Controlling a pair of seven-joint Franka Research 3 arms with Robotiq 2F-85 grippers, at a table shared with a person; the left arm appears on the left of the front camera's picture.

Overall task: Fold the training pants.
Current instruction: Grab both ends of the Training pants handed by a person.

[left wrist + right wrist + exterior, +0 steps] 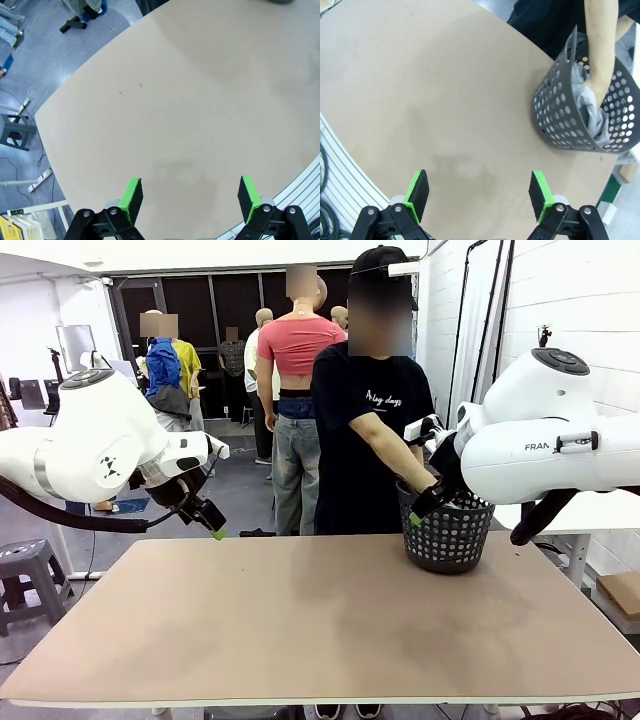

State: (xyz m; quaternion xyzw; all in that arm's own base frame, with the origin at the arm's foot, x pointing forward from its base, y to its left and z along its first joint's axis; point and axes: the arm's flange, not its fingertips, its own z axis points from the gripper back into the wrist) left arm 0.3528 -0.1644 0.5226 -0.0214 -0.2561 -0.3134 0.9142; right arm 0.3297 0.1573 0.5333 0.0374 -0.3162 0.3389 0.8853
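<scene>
At the left of the front view, the left gripper [213, 527] hangs above the tan table [330, 630], its green-padded fingers spread apart (the left wrist view shows the wide gap). Right of centre a person [365, 410] stands at the far edge, one hand [592, 95] reaching down into a black mesh basket [450, 540]. The light grey training pants [596, 121] lie bunched inside it, under that hand. The right gripper [420, 508] hovers by the basket's left rim, its fingers likewise apart.

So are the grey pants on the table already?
No, the grey pants are bunched inside the black basket, which the person's arm reaches into.
</scene>
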